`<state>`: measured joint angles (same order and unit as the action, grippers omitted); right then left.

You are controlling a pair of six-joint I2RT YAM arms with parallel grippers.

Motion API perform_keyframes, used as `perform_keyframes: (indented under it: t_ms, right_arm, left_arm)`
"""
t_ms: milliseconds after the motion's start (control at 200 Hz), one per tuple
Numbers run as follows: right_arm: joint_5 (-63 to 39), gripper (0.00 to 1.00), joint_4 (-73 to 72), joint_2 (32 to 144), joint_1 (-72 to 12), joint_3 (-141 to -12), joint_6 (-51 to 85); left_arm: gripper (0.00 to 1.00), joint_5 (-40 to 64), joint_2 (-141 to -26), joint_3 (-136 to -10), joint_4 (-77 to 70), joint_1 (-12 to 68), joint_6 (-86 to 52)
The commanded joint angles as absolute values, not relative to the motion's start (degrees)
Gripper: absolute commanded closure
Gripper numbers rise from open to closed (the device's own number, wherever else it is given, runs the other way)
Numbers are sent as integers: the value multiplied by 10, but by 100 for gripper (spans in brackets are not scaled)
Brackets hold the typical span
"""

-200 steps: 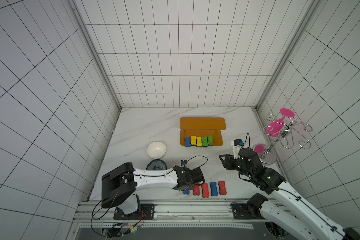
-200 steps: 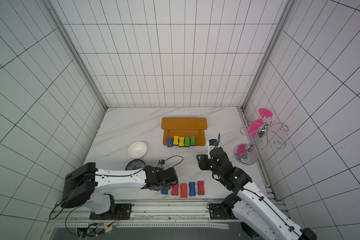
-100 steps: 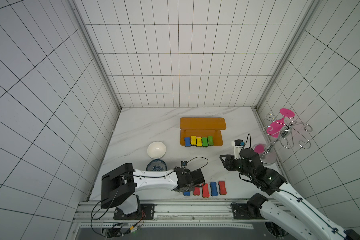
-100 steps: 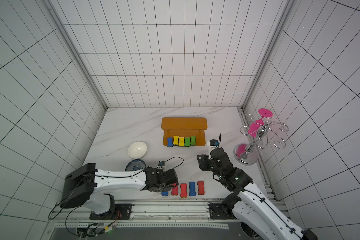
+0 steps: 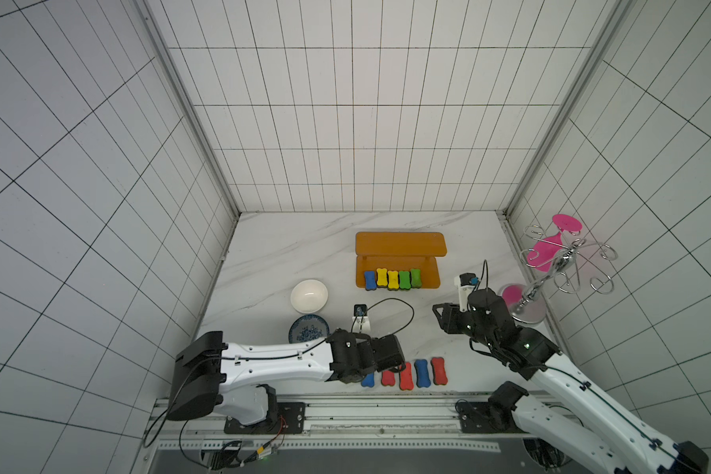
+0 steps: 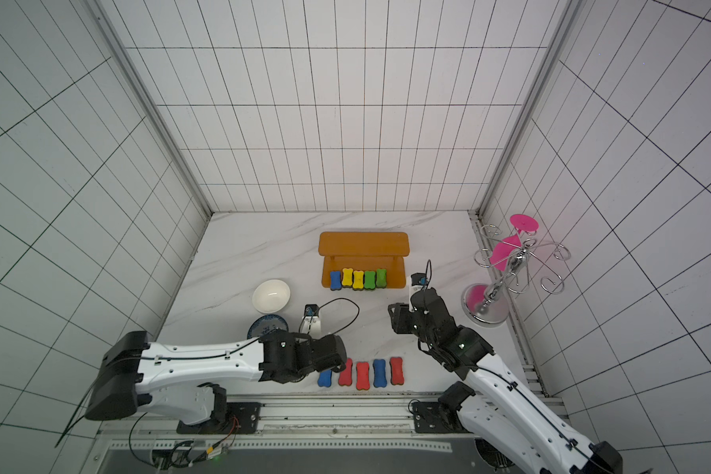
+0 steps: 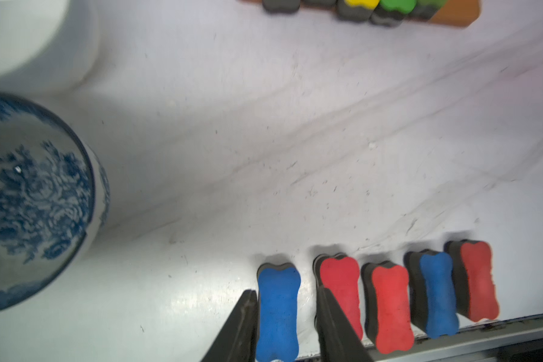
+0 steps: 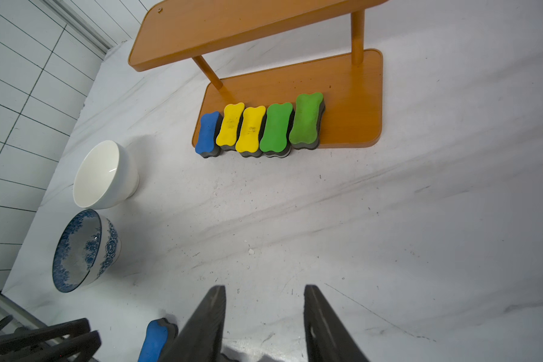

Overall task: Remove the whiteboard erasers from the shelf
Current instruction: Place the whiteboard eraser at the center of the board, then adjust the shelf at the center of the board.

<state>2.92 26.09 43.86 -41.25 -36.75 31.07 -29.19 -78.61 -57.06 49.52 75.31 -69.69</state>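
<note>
I count five whiteboard erasers (image 5: 393, 280) on the lower board of the shelf (image 5: 401, 245): one blue, two yellow, two green. Five loose erasers (image 5: 406, 375), three red and two blue, lie in front of the shelf. There the left gripper (image 7: 286, 293) is above one blue eraser (image 7: 278, 310), fingers parted, not pinching. The right gripper (image 8: 264, 287) is spread and empty. A white bowl (image 5: 309, 295), a patterned bowl (image 5: 308, 328) and a wire rack (image 5: 563, 262) flank the shelf.

walls (image 5: 345, 102): white tile, dark grout | floor (image 5: 296, 246): white marble

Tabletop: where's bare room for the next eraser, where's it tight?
Free: the wide strip between the orange two-tier shelf and the front row of red and blue foam erasers; also the patch between that row's end red eraser and the chrome rack's base (right arm overhead). Tight: the row itself, where the left gripper is above the end blue eraser.
</note>
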Motion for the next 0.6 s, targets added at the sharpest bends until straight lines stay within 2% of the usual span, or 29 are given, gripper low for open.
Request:
perform_keyframes:
  t_ms: [0,95,215,305,490,595]
  right_arm:
    - [74,55,249,465,-406,-412,275]
    - [85,55,244,511,-383,-454,248]
    - [87,54,230,574,-354,-510,217]
    - [72,51,213,622,-325,-548,203]
    - [19,50,180,713,-243,-619,191]
    - [-13,50,178,765,-195,-666,190]
  left_arm:
    - [61,-384,-754,-602,467,709,-620]
    - [56,-350,-742,-606,385,638,-521]
    - [39,-335,-749,-619,298,568,-414]
    - [31,-306,-770,-636,240,513,-344]
    - [28,-105,-877,-762,245,367,-299]
    - [27,-42,-961,-855,290,313,-303]
